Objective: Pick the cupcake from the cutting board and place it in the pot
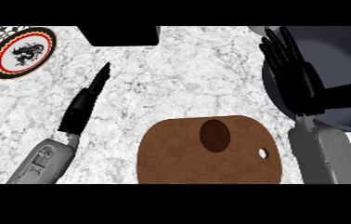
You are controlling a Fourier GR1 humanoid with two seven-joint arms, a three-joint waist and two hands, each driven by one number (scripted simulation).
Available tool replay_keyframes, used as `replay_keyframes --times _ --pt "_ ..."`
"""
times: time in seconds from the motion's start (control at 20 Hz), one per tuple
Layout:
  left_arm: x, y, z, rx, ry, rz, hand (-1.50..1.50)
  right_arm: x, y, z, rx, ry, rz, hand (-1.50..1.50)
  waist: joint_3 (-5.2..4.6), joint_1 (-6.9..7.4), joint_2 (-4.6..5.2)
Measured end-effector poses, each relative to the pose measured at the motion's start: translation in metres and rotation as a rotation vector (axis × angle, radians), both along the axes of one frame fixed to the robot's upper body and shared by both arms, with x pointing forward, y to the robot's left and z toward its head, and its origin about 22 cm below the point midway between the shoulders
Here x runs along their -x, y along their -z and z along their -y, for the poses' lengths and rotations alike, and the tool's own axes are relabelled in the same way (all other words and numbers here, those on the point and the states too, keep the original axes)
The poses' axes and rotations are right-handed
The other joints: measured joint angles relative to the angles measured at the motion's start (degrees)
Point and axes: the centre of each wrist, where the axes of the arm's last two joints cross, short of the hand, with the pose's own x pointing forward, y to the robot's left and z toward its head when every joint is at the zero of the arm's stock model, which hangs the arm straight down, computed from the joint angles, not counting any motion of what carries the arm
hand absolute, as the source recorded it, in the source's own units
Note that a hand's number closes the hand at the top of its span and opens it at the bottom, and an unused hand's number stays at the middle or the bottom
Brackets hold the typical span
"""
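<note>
Cupcake (214,135) upright on cutting board (178,158); long axis vertical

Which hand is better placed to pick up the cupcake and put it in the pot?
Right hand: it hovers open over the pot, beside the cutting board holding the cupcake. The left hand is across the board from the pot.

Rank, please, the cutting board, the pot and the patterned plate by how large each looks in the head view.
1. Cutting board, largest.
2. Pot, cut off by the edge and partly hidden behind the right hand, so unsure.
3. Patterned plate, smallest, also cropped.
</note>
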Motion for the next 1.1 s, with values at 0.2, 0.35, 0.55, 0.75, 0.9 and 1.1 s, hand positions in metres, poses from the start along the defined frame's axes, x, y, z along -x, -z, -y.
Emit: replay_keyframes --times 0.2,0.35,0.55,0.75,0.9,1.1 --pt "-0.001 -0.011 -0.013 0.059 -0.102 0.013 0.00 0.014 0.016 0.028 0.097 0.187 -0.006 1.50 -0.84 -0.05 -0.71" --pt "-0.004 -0.020 -0.025 0.127 -0.201 0.034 0.00 0.027 0.024 0.064 0.323 0.356 -0.011 1.50 -1.67 -0.14 -0.82" --pt "-0.005 -0.031 -0.032 0.224 -0.281 0.019 0.00 0.055 0.056 0.083 0.543 0.600 -0.040 -1.50 -1.68 -0.55 -1.18" --pt "0.005 -0.042 -0.037 0.275 -0.317 0.002 0.00 0.088 0.079 0.059 0.599 0.702 0.064 -1.50 -1.64 -0.36 -1.38" --pt "0.005 -0.055 -0.037 0.294 -0.330 0.001 0.00 0.109 0.076 0.043 0.634 0.697 0.118 -1.50 -1.47 -0.42 -1.21" --pt "0.013 -0.059 -0.037 0.302 -0.327 -0.005 0.00 0.123 0.052 0.028 0.709 0.622 0.079 -1.50 -1.43 -0.24 -1.10"
